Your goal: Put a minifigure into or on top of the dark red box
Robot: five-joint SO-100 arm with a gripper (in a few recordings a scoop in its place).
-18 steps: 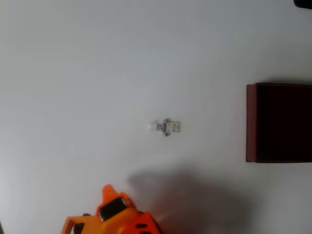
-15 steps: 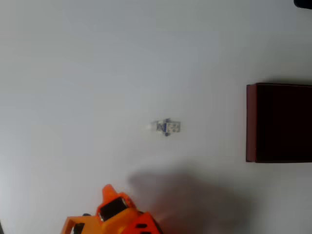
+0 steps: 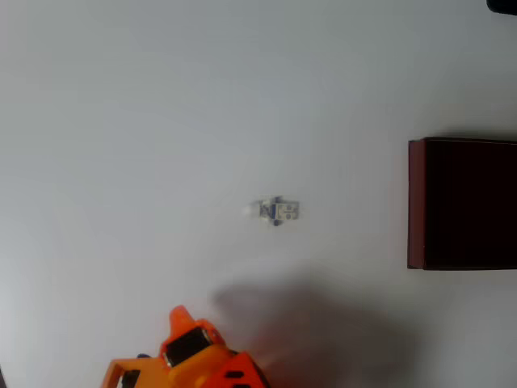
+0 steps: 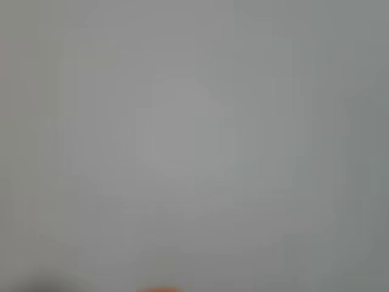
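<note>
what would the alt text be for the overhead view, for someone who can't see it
A tiny whitish-grey minifigure lies on its side near the middle of a plain white table, its head toward the picture's left. A dark red box with a nearly black inside sits at the right edge, well apart from it. An orange robot arm pokes in from the bottom edge, touching neither.

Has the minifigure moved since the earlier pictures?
No. In the overhead view the minifigure lies at the same spot, equally far left of the box, on the table.
</note>
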